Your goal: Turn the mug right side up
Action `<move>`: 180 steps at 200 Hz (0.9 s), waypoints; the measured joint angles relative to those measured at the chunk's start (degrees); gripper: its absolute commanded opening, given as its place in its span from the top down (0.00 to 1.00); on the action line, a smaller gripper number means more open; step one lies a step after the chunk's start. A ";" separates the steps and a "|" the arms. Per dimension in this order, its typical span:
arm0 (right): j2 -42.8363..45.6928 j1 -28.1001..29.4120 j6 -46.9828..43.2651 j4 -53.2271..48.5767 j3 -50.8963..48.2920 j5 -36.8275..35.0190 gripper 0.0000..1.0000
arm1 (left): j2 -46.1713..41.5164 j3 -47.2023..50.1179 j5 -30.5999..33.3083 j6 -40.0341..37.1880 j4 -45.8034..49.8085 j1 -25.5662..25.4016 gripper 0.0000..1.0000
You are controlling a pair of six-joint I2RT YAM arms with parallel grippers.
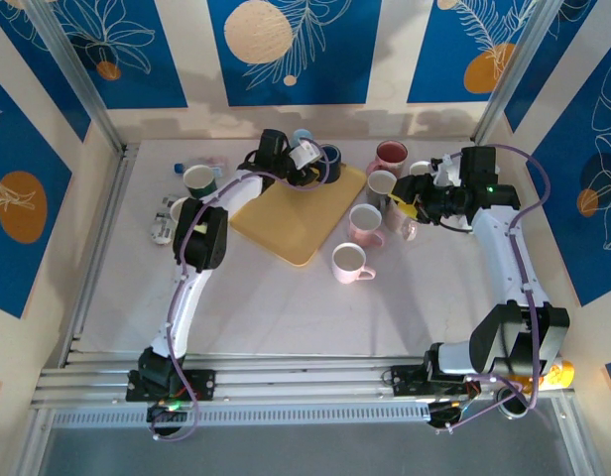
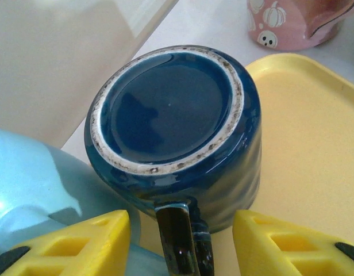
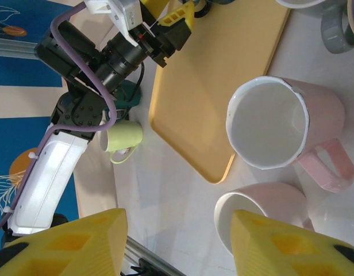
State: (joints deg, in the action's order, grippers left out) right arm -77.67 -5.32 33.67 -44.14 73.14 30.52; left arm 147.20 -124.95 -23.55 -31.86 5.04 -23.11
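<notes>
While the dark blue glazed ceramic mug (image 2: 171, 115) sits base-up at the far corner of the flat yellow plastic tray (image 2: 315, 144), the left gripper (image 2: 181, 230) hangs right at it. The jaws are spread and grip nothing, with the mug's handle pointing into the gap between the two yellow fingers. I can't tell whether the mug is fully on the tray or straddling its raised rim.

The right gripper (image 3: 177, 241) is also spread and empty, hovering over the pale pink mugs (image 3: 280, 123), well apart from the target.

Risks as I read it:
- A pinch on the handle alone puts a narrow glossy strip between the pads. The mug body could swing or slip out mid-rotation.
- The light blue mug (image 2: 33, 178) is just beside the blue one, on the left finger's side. A closing or advancing finger could shove it, or wedge against it and skew the grasp.
- If the mug does rest on the rim, any push tips it before the jaws seat.
- The back wall is near, so flipping without lifting and retreating first could clip it.
</notes>
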 measured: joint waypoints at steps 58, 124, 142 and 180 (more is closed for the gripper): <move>0.02 -0.61 0.20 -0.02 0.00 0.59 0.51 | 2.05 -7.02 2.23 2.05 7.74 -0.02 0.63; 0.66 -1.53 0.57 -0.15 0.42 1.07 0.52 | 4.11 -11.87 3.06 -1.33 14.25 -0.81 0.64; 0.66 -1.68 0.57 -0.26 1.25 1.05 0.52 | 4.33 -11.98 3.28 -2.32 15.45 -1.14 0.67; 0.66 -2.01 0.57 -0.31 2.38 1.03 0.53 | 5.29 -12.15 2.97 -3.74 17.20 -1.33 0.74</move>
State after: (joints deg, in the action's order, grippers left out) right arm -77.01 -7.33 34.24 -44.45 75.53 31.55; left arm 152.48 -137.10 -20.58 -35.59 22.24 -24.45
